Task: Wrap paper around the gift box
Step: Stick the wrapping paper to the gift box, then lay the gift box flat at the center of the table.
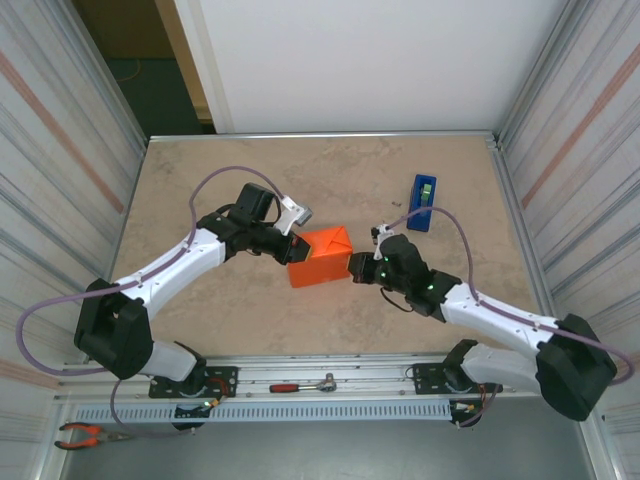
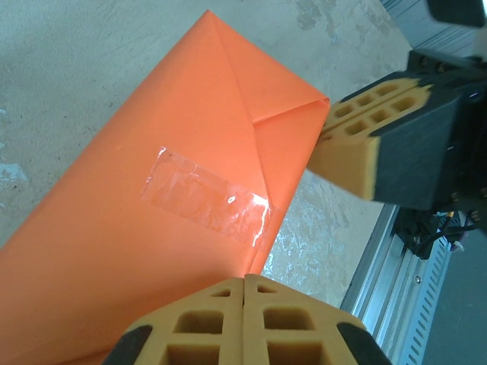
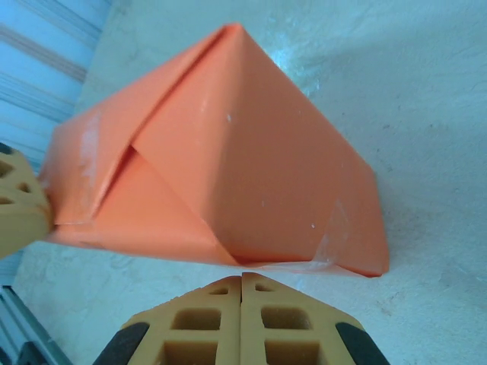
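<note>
Top external view, entries by size.

1. Table [image 1: 330,180]: stone-patterned, walled on three sides. Work surface for the wrap.

2. Arms, two: both reaching inward from the near edge and converging on one parcel at mid-table. Probably posed this way to brace it from opposite ends.

3. Paper [image 1: 320,257]: bright orange, already folded into a closed parcel, lying at the table's centre between the two grippers. Triangular end flaps creased down, clearest in both wrist views. Gift box hidden from sight, judged to be inside the paper. Task judged near its end.

4. Left gripper [image 1: 293,250]: fingers pressed together with nothing between them, tip set against the parcel's left end. In the left wrist view [image 2: 243,293], closed pads at the parcel's near edge. Likely pushing rather than gripping, to pin a flap.

5. Right gripper [image 1: 357,266]: likewise closed on nothing and meeting the parcel's right end. In the right wrist view [image 3: 242,285], tips just at the folded edge. Judged a counter-brace against sliding.

6. Tape dispenser [image 1: 422,202]: blue, upright, well apart toward the far right. Parked clear of the work.

7. Pliers [image 1: 85,434] and ratchet [image 1: 300,385]: on the near rail, off the table surface, unrelated to the wrap.

8. Tape strip [image 2: 205,196]: clear, wrinkled, laid across the paper's seam. Holding the overlap shut.
</note>
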